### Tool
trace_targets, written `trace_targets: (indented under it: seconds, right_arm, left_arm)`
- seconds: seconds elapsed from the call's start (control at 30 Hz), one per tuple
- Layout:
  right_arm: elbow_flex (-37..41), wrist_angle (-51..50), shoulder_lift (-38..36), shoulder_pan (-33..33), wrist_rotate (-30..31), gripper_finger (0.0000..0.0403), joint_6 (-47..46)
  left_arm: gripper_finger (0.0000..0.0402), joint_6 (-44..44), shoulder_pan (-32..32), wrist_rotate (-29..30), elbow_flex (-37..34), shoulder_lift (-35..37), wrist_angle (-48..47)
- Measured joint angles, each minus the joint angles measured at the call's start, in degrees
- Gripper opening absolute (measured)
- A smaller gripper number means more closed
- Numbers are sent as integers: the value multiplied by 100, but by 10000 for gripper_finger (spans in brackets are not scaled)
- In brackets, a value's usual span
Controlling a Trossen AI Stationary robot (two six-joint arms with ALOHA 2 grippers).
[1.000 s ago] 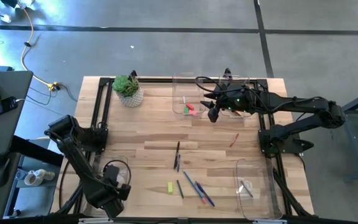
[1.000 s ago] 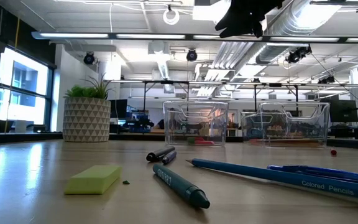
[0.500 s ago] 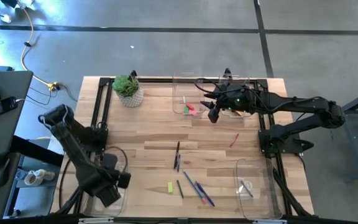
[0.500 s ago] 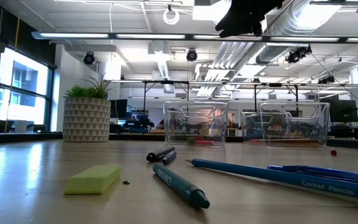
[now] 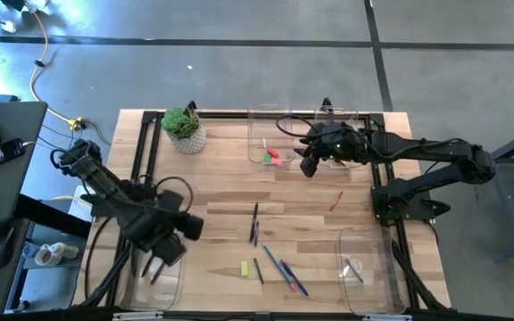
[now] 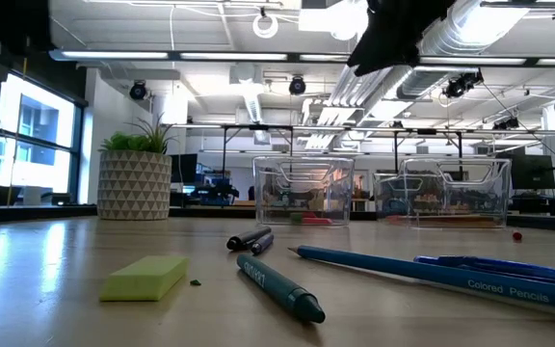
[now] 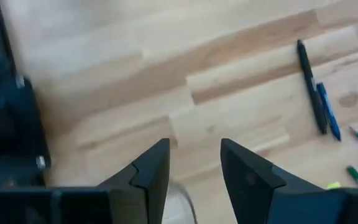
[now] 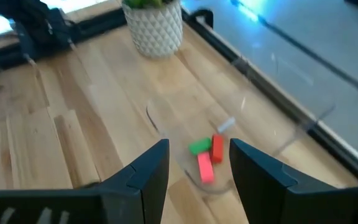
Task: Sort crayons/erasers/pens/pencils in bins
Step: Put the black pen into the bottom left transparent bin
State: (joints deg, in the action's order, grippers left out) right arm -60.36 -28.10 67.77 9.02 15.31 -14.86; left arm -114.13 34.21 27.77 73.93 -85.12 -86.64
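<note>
My left gripper hangs open above bare wood at the table's near left, beside the near-left bin, where dark sticks lie. My right gripper hovers open above the far-middle bin. Green, red and pink erasers lie on that bin's floor. Flat on the table lie a black and a blue pen, a yellow-green eraser, a green crayon, blue pencils and a red crayon.
A potted plant stands at the far left. A second clear bin sits at the far right, and another at the near right holds a pale stick. Black frame posts run along the table's sides.
My left gripper has risen from over the near-left bin and swung toward the table's middle and far side, turning as it went. Dark sticks now show in the bin where it stood. My right gripper has tipped down a little in place.
</note>
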Motion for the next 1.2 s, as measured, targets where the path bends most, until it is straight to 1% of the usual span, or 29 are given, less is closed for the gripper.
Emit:
trace_targets:
  seconds: [0.2, 0.37, 0.5, 0.67, 0.93, 1.2]
  right_arm:
    - [0, -946, 0, 0, -7, 161, -433]
    - [0, -1661, 0, 0, -80, 161, -807]
    - [0, -2038, 0, 0, -85, 161, -869]
    - [0, -2124, 0, 0, -87, 161, -863]
    - [0, -2124, 0, 0, -90, 161, -716]
    - [0, -2124, 0, 0, -94, 161, -921]
  left_arm:
    - [132, 1516, -856, 145, 0, 0, 485]
    - [131, 2278, -1562, 147, 0, 0, 1091]
    - [131, 2946, -2014, 144, 0, 0, 1718]
    - [131, 3709, -2482, -1, 46, -4, 2440]
    - [131, 4916, -3082, -11, 744, -4, 3260]
    - [131, 6134, -3423, -11, 1232, -63, 4009]
